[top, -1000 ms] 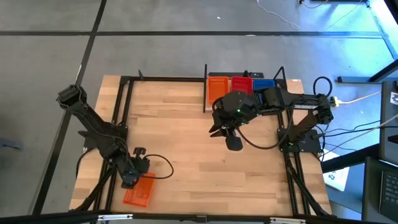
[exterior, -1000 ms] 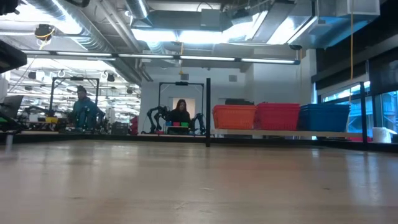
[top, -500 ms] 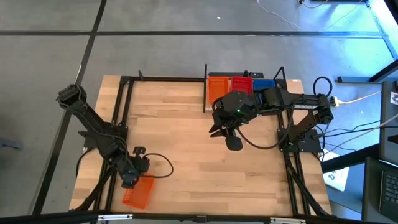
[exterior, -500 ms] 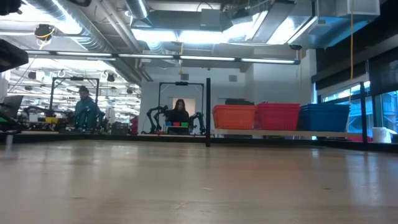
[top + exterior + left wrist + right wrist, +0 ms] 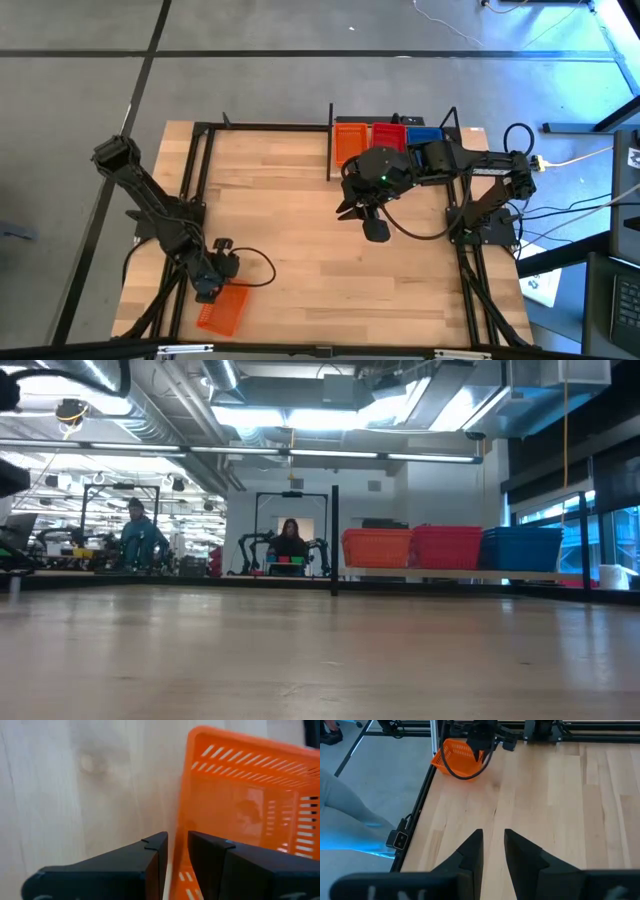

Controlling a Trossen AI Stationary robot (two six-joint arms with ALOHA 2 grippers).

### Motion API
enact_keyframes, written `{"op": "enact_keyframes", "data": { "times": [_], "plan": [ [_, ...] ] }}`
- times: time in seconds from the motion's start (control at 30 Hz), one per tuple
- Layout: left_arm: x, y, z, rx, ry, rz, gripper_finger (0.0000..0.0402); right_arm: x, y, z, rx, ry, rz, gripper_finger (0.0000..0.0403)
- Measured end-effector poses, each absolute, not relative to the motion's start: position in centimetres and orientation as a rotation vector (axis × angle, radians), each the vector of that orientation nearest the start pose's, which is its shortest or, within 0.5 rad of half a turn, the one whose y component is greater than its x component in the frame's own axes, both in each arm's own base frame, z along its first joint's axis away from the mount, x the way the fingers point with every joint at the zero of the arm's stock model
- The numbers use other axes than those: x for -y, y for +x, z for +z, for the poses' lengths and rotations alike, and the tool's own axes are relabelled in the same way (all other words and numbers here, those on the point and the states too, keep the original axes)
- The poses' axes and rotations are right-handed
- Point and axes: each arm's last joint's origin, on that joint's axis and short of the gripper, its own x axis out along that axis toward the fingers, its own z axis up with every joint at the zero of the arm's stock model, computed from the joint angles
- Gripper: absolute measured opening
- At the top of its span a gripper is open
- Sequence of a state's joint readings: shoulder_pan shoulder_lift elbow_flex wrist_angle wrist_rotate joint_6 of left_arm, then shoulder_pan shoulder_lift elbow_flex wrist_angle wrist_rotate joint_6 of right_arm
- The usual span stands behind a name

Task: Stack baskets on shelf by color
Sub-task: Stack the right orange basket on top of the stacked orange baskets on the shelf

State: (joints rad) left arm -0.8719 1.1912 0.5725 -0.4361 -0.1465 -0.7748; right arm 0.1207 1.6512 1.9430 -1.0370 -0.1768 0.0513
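An orange mesh basket (image 5: 221, 310) sits near the table's near-left corner, also seen in the left wrist view (image 5: 250, 805) and far off in the right wrist view (image 5: 457, 757). My left gripper (image 5: 212, 284) is above its far end, part open around its wall. The shelf (image 5: 450, 573) stands at the far edge with an orange stack (image 5: 377, 547), a red stack (image 5: 446, 547) and a blue stack (image 5: 520, 548) on its board. My right gripper (image 5: 493, 840) hovers mid-table in front of the shelf, part open and empty. My left gripper straddles the orange basket's wall (image 5: 181, 822) near the rim, one finger outside it and one inside the basket. The fingers (image 5: 150, 855) come from above, pointing down. The basket is below them; whether it rests flat on the table I cannot tell.
Black metal frame rails (image 5: 190, 200) run along the table's left, far and right edges. The shelf's black post (image 5: 334, 540) stands beside the orange stack. Bare wood (image 5: 290, 220) lies between both arms. People and other robot rigs show in the room beyond.
My left gripper has kept about the same height while staying part open around the orange basket's wall. The basket looks much the same from above. My right arm has kept still.
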Motion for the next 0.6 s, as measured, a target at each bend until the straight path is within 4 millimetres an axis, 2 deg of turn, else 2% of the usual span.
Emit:
{"op": "enact_keyframes", "data": {
  "times": [0.5, 0.6],
  "plan": [
    [14.5, 12.7, 15.2, -1.137, -0.173, -0.211, 0.0066, -4.5, 32.6, 42.9, -0.755, 0.07, 0.264, 0.0078],
    [14.5, 12.8, 15.2, -1.131, -0.18, -0.216, 0.0048, -4.5, 32.6, 42.9, -0.755, 0.07, 0.264, 0.0078]
  ]
}}
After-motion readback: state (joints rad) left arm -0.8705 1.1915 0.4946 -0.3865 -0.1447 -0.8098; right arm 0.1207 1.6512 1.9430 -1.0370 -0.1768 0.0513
